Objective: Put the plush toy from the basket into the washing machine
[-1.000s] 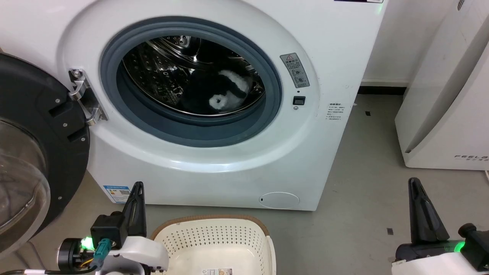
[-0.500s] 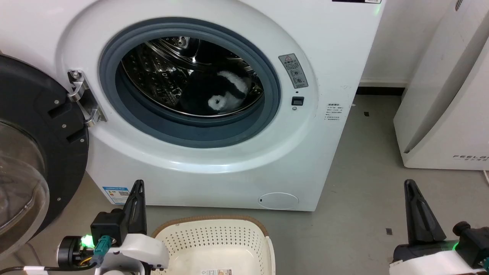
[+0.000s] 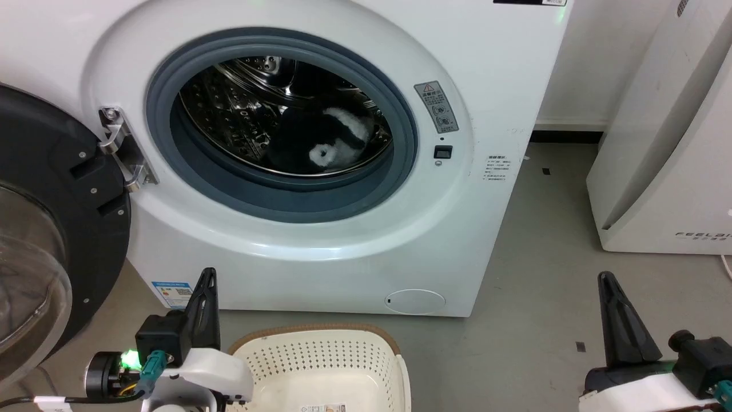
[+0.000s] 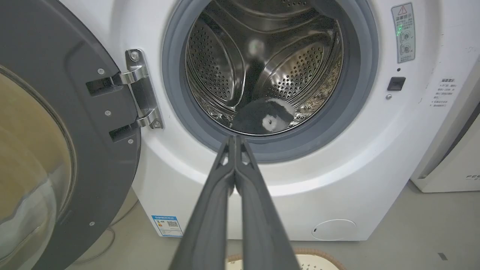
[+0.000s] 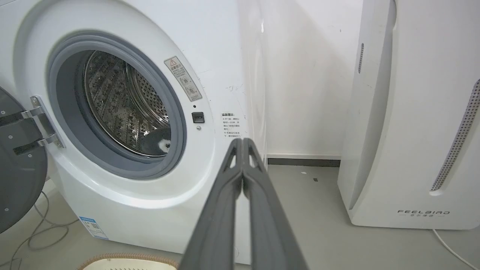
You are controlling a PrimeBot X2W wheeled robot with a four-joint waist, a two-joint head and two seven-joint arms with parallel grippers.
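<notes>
Grey floor (image 3: 543, 257); plush toy (image 3: 320, 146) lies inside washing machine (image 3: 320, 246).

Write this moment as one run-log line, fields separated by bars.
plush toy: inside washing machine drum | basket: no toy in visible part | door: open | left gripper: shut | right gripper: shut

- Slight leftward slide of the whole head view since a second ago, from camera motion: large white front-loading washing machine (image 3: 492, 86) and tall white FEELBIRD-marked appliance (image 3: 675, 171) both now a touch further left.
- Cream-white perforated plastic basket (image 3: 311, 329) with brown rim now slightly lower at the bottom edge, its paper label more cut off.
- Dark two-fingered right gripper (image 3: 604, 277) now further left and a little lower than the scene's own shift, closer to the small dark floor mark (image 3: 579, 346).
- More of the black wrist block (image 3: 700, 352) now in view.
</notes>
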